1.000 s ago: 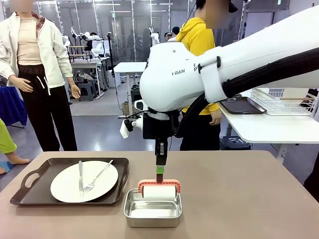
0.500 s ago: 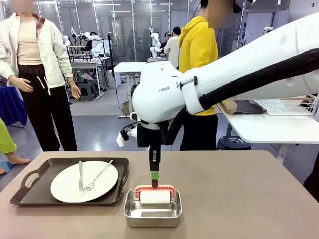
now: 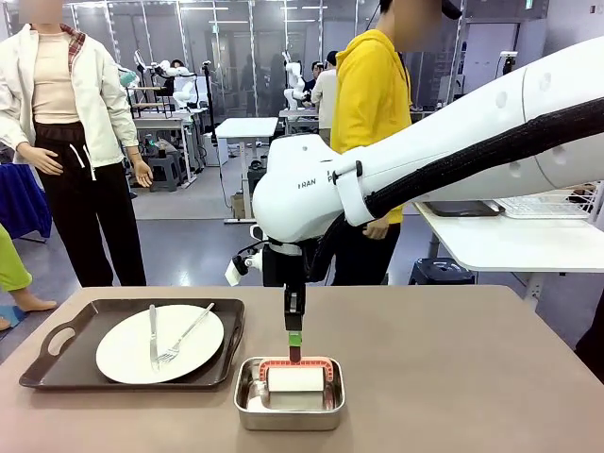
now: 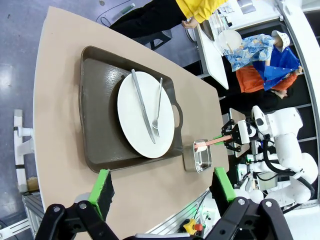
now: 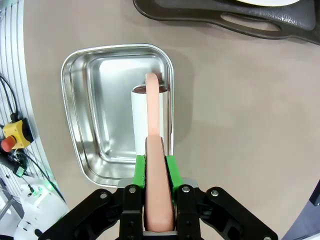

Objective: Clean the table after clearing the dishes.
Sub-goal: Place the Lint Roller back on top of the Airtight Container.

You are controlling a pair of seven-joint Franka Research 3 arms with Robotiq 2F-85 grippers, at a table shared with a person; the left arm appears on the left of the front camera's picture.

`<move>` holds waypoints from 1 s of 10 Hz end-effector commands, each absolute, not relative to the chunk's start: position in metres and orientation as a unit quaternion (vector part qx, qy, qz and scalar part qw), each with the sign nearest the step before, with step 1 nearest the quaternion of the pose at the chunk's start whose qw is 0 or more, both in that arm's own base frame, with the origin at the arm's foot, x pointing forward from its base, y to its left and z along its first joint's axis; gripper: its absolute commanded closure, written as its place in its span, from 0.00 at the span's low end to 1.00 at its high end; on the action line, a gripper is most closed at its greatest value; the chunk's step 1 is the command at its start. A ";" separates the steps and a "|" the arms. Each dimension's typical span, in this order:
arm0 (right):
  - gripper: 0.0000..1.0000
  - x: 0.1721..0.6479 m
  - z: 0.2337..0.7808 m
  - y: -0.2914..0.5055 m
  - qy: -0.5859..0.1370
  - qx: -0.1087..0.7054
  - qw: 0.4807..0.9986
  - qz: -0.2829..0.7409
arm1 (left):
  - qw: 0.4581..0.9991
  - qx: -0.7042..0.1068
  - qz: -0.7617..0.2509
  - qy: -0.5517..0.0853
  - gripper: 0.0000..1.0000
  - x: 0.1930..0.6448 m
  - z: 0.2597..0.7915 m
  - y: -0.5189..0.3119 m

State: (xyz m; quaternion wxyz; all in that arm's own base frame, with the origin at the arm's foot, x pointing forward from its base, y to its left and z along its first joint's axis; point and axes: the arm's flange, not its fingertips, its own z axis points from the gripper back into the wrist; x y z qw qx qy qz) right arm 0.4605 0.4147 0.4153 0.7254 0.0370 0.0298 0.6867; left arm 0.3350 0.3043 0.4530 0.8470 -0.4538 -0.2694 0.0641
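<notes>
Nearest, at 6 o'clock by the robot's edge of the table: noted a small steel pan with a lint roller lying in it, white roll down and pink frame up. Found the right gripper clenched on the roller's pink handle from straight above, the handle pinched between the green pads. Judged a vertical hold to suit lowering into or lifting out of the pan, which looks like the tool's rest and keeps the sticky roll off the tabletop.

Seen in the left wrist view: left gripper released, jaws wide, grasping nothing, hovering high over the table's near edge. Judged parked clear of the right arm's work.

Just beside the pan, at 10 o'clock of it: noted a dark handled tray carrying a white plate with a knife and a fork laid on it. Judged kept together for removal as one load. Clearing not yet complete, so no wiping of that patch possible.

Farther off, at 12 o'clock past the far edge: noted a person in a yellow hoodie, turned toward a white side table at 2 o'clock bearing a wire rack.
</notes>
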 end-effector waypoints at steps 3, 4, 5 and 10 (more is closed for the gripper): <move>0.73 0.473 0.401 0.401 0.002 0.043 0.729 0.683 | 0.849 -0.451 0.061 -0.267 0.00 0.332 0.454 0.306; 0.58 0.473 0.404 0.400 0.000 0.043 0.728 0.684 | 0.849 -0.451 0.061 -0.267 0.00 0.332 0.454 0.306; 0.39 0.472 0.407 0.401 0.000 0.041 0.727 0.686 | 0.849 -0.451 0.061 -0.267 0.00 0.332 0.454 0.306; 0.00 0.473 0.415 0.397 -0.002 0.036 0.729 0.684 | 0.849 -0.451 0.061 -0.267 0.00 0.332 0.454 0.306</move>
